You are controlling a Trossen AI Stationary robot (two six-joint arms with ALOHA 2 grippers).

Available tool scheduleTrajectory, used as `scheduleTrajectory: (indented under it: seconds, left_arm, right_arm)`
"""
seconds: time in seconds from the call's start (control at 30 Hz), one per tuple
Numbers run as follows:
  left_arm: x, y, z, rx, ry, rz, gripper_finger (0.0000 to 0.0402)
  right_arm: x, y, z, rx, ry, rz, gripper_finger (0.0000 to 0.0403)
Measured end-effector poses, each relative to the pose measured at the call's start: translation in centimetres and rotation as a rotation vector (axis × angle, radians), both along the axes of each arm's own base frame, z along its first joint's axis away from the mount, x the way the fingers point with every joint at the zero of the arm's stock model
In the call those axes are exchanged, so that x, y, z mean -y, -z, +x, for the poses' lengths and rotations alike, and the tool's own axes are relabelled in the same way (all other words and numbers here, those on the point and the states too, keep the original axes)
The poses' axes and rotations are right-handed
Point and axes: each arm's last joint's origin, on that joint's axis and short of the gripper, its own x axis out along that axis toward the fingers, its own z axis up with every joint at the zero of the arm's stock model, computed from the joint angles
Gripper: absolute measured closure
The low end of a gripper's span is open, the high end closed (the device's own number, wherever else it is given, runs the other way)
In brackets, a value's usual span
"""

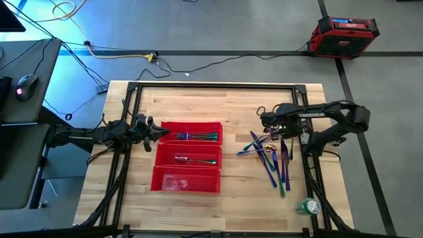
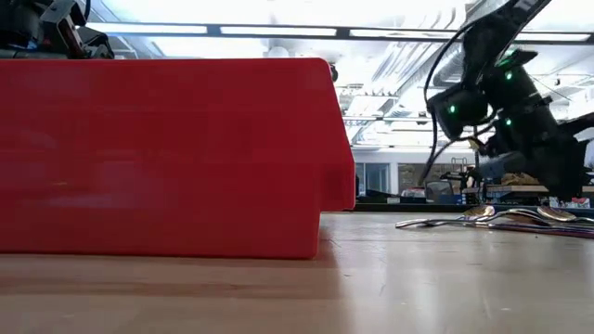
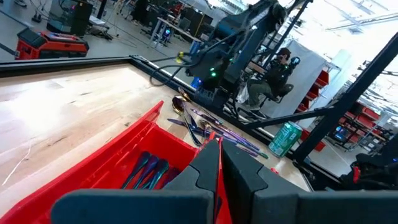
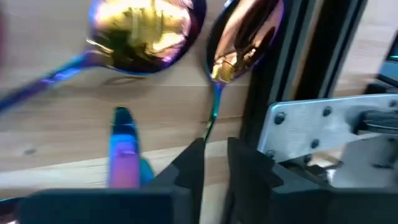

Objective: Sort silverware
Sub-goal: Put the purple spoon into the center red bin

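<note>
Pale wooden table carries a glossy red plastic tray at centre and thin, slick rainbow-metal silverware heaped centre-right. Right pincer hangs over that heap, nearly closed around a slender spoon handle; such smooth metal could slip or drag neighbours. Left pincer waits closed, empty, over the tray.
</note>
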Motion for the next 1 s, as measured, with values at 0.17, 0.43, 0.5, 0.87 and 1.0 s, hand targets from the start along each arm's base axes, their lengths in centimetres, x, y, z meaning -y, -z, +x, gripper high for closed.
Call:
scheduleTrajectory:
  seconds: [0.17,0.43,0.5,0.87,1.0]
  left_arm:
    - [0.0,0.0,0.0,-0.003,0.011,-0.001,0.0401]
    - [0.0,0.0,0.0,-0.003,0.012,-0.001,0.0401]
    - [0.0,0.0,0.0,-0.002,0.012,-0.001,0.0401]
    - [0.0,0.0,0.0,-0.005,0.005,0.0,0.0401]
    - [0.0,0.1,0.0,-0.008,0.006,0.0,0.0401]
  right_arm:
    - [0.1,1.8,0.2,-0.157,-0.04,0.078,0.0397]
    - [0.5,4.3,1.1,-0.177,-0.086,0.123,0.0401]
    - [0.5,4.4,1.3,-0.156,-0.09,0.118,0.0402]
    - [1.4,1.5,5.1,0.018,-0.184,0.01,0.0403]
    - [1.7,0.2,5.5,0.063,-0.241,-0.01,0.0402]
